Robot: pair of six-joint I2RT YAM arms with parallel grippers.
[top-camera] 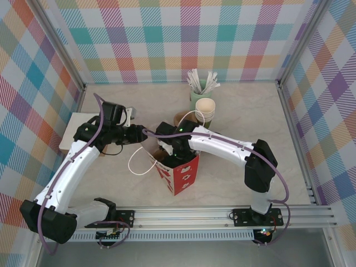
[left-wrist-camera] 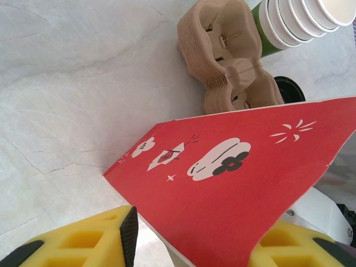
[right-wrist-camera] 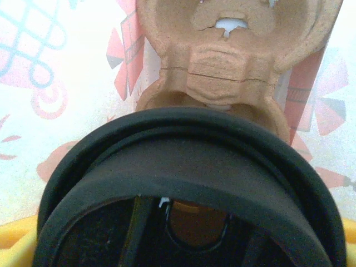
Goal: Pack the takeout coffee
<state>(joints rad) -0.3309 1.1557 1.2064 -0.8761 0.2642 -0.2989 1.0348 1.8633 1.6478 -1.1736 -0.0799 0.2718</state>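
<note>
The coffee cup's black lid (right-wrist-camera: 183, 183) shows close up in the right wrist view, held inside the paper bag (top-camera: 183, 175) just above a brown cup tray (right-wrist-camera: 222, 61) that sits deeper in the bag. The right gripper (top-camera: 167, 149) is clamped on the cup, with a yellow finger (right-wrist-camera: 14, 247) showing at each lower corner beside the lid. The cup's green wall cannot be seen. The bag's pale inner walls carry only faint blue knot and red fan patterns showing through, and nothing there reads as lettering. The left wrist view gives the bag's red outside, printed with a white cloud shape, a black flower, small sparks and a star. The left gripper (left-wrist-camera: 200, 239) is part open at the bag's rim, one finger on each side of the red wall. The overhead view shows the bag standing upright near the middle of the table (top-camera: 250, 111), its white handle (top-camera: 136, 164) looped out to the left. Just beyond it lie a stack of cup trays (top-camera: 181, 118), a stack of green cups without lids (top-camera: 204, 110) and, farthest, a pot of stirrers (top-camera: 199, 92).
</note>
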